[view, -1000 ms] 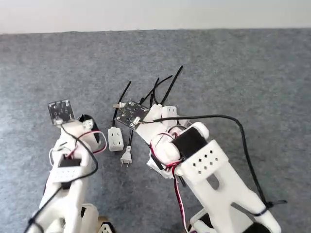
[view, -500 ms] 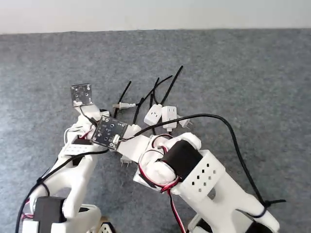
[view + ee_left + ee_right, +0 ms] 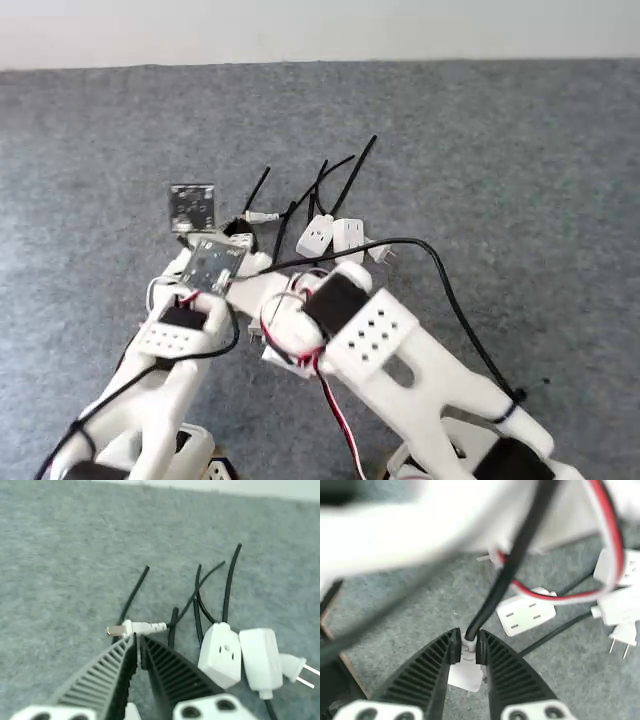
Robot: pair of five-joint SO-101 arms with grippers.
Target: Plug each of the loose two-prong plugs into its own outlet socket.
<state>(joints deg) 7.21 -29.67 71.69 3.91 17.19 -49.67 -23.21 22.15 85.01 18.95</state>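
Grips a white two-prong plug on black cord (image 3: 465,675) by its neck in the right claw (image 3: 467,637); risks twisting it off the slots. Holds the left claw (image 3: 137,640) almost clenched on nothing beside a second white plug (image 3: 140,627) on the grey surface (image 3: 60,555); risks nudging it away. No plug in the white socket block (image 3: 526,614).

Grey carpet (image 3: 560,150) (white wall (image 3: 320,30) beyond)
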